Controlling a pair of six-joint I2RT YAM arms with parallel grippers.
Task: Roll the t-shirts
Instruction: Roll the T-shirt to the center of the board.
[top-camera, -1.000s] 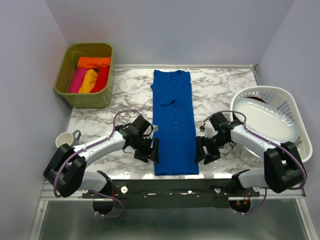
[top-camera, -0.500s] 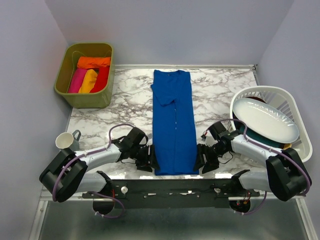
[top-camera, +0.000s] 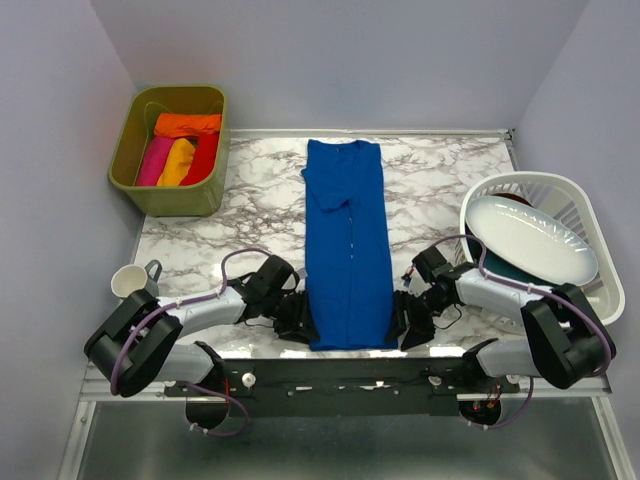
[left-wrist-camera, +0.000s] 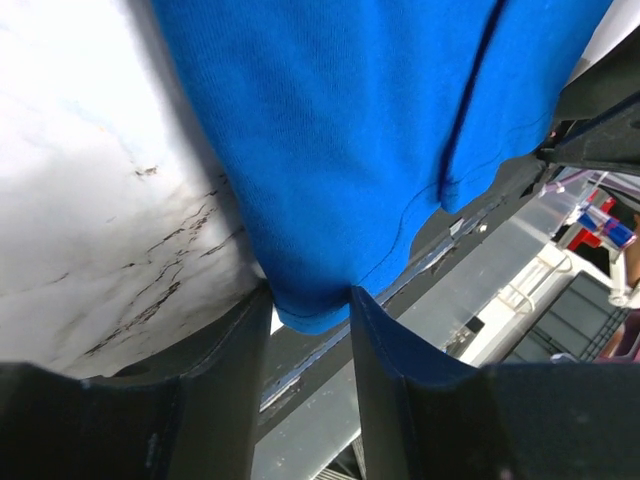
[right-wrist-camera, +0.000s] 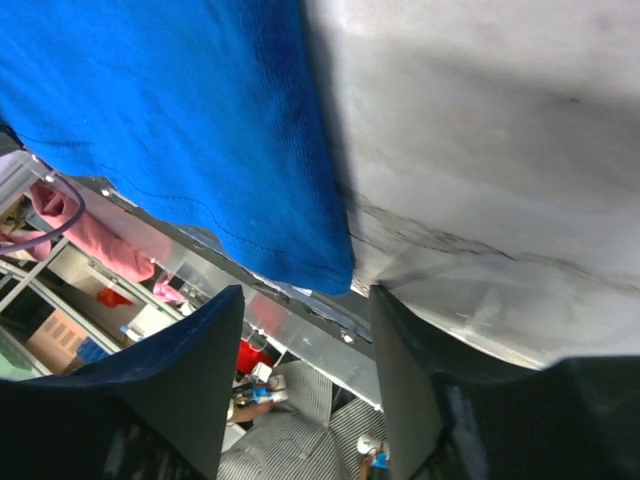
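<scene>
A royal blue t-shirt (top-camera: 345, 240) lies folded into a long narrow strip down the middle of the marble table, its hem at the near edge. My left gripper (top-camera: 305, 322) sits low at the hem's left corner. In the left wrist view the blue cloth (left-wrist-camera: 330, 120) has its corner between that gripper's (left-wrist-camera: 305, 300) open fingers. My right gripper (top-camera: 398, 322) is at the hem's right corner. In the right wrist view its jaws (right-wrist-camera: 305, 295) stand open, and the shirt's corner (right-wrist-camera: 170, 110) is just ahead of the gap. Orange (top-camera: 187, 124), pink (top-camera: 155, 160), yellow (top-camera: 178, 160) and red (top-camera: 205, 158) shirts lie rolled in the bin.
An olive bin (top-camera: 130, 140) stands at the back left. A white laundry basket (top-camera: 590, 210) at the right holds a white dish (top-camera: 530, 240) over a teal dish (top-camera: 510, 272). A white mug (top-camera: 130, 282) stands at the left edge. The table's near edge is right below both grippers.
Both grippers have moved toward me along the shirt's sides to its near corners and dropped lower. Both pairs of jaws have narrowed, the left more.
</scene>
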